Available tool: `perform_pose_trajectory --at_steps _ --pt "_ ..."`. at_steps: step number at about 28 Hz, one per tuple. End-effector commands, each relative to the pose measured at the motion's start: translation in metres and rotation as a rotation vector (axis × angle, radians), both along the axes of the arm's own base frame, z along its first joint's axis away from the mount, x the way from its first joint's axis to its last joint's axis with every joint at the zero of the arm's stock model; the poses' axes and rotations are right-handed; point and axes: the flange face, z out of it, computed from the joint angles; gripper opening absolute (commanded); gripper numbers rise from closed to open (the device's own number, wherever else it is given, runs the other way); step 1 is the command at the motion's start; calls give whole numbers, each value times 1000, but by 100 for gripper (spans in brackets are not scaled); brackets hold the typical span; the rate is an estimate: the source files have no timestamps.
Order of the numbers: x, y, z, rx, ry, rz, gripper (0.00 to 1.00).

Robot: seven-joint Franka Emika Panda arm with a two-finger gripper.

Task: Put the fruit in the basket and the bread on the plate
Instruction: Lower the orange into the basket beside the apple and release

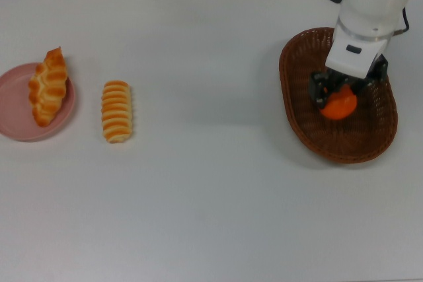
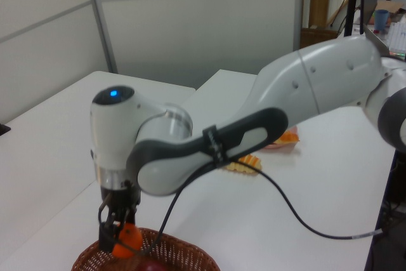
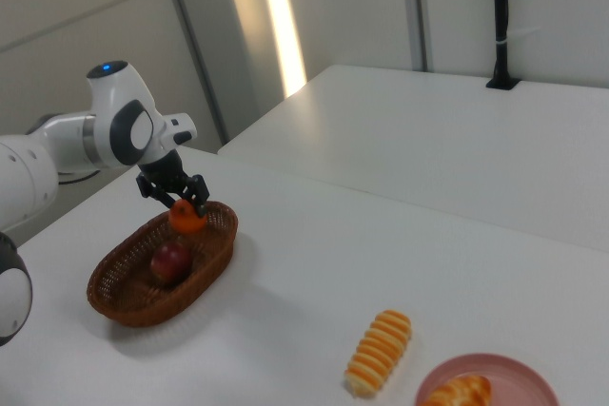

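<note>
The gripper [image 1: 338, 100], clenched on the orange [image 1: 339, 106], hangs directly over the basket [image 1: 295, 120], with 1 apple [image 3: 170, 261] at its 6 o'clock in the right view.

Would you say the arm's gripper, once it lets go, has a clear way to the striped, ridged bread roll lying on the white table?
Probably yes: the ridged roll lies alone on bare table, beside the pink plate, nothing over it. The gripper is shut on the orange above the basket.

White arm [image 2: 304, 87], grey joint bands, blue light, black cable, seemingly black gripper [image 1: 344, 87].
</note>
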Motion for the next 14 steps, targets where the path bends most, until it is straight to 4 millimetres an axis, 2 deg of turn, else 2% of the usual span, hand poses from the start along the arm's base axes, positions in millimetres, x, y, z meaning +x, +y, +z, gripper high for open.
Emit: perform_pose_trajectory --at_steps 1,2,3,6,11,13,14 --pt "14 -6 -22 -11 -37 -73 69" --pt "15 -7 -22 -25 -45 -73 79" --pt "14 -10 -27 -64 -56 -59 100" --pt "14 -14 -32 -92 -62 -50 100" --pt "19 -23 -28 -93 -66 -61 100" --pt "23 -33 -22 -89 -69 -79 100" --pt "27 -48 -8 -83 -78 -104 100"
